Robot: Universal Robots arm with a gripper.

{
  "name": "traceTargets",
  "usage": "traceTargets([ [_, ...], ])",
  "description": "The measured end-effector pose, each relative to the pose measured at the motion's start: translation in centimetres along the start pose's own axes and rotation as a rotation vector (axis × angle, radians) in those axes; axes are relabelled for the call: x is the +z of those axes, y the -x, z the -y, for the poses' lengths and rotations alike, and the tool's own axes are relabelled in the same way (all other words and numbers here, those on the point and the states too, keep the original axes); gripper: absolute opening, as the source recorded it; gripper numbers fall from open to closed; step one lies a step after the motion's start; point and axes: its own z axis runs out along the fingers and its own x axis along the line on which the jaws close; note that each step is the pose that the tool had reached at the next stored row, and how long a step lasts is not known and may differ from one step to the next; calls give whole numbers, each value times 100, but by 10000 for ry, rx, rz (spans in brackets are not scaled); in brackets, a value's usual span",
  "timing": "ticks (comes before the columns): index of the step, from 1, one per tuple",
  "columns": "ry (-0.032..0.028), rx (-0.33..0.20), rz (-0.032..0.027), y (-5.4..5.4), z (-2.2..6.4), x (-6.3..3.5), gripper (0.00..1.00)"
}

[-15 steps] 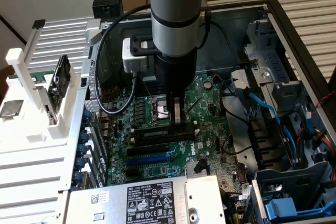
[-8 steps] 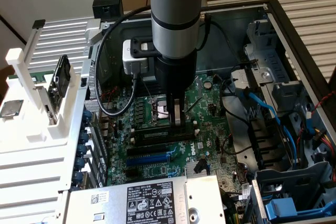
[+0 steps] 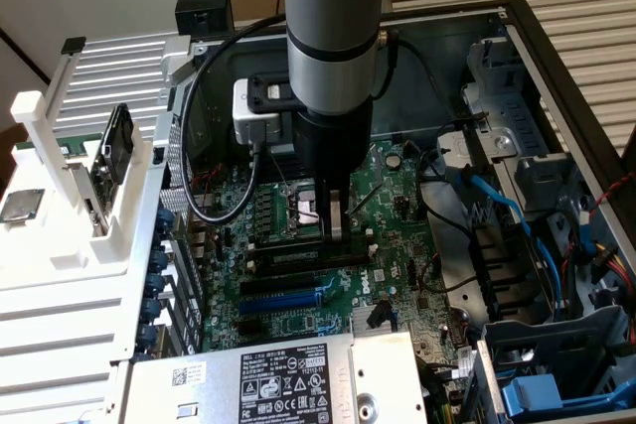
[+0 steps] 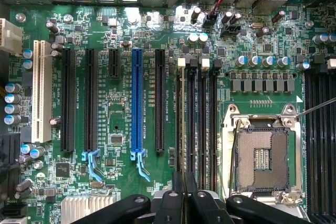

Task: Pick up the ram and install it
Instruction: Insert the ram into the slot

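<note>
The ram (image 3: 293,254) is a narrow green stick standing on edge in the memory slot nearest the blue expansion slot (image 4: 137,98). In the wrist view the ram (image 4: 182,119) shows edge-on as a thin pale line running along that slot into my fingers. My gripper (image 3: 335,230) hangs straight down over the motherboard, fingertips at the stick's top edge toward one end. In the wrist view the gripper (image 4: 184,198) has both fingers drawn close together on the stick. The other black memory slots (image 4: 202,119) beside it hold nothing.
The open CPU socket (image 4: 262,158) lies just beyond the memory slots. A power supply (image 3: 288,379) sits at the case's near edge. Blue cables (image 3: 507,206) and drive cages fill the exterior view's right. A white rack (image 3: 60,176) with parts stands outside the case on the left.
</note>
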Motion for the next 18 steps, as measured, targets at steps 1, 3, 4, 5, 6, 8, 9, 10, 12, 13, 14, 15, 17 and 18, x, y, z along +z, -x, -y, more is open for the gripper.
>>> traceTargets([
  [1,0,0,0,0,0,0,12],
  [3,0,1,-1,0,0,0,12],
  [4,0,0,-2,0,0,0,12],
  [5,-1,2,-3,0,-1,0,12],
  [6,-1,2,-3,0,-1,1,12],
  [8,-1,2,-4,0,-1,0,13],
  [9,-1,2,-5,0,-1,0,20],
  [10,0,2,-5,0,-1,0,20],
  [12,0,1,-8,1,-1,-12,20],
  [13,0,2,-7,2,-2,-29,20],
  [14,0,0,-7,3,-3,-52,20],
  [15,-1,0,-6,4,-4,-75,20],
  [17,-4,1,-7,7,-9,-121,20],
  [18,-16,2,-7,8,-13,-142,20],
])
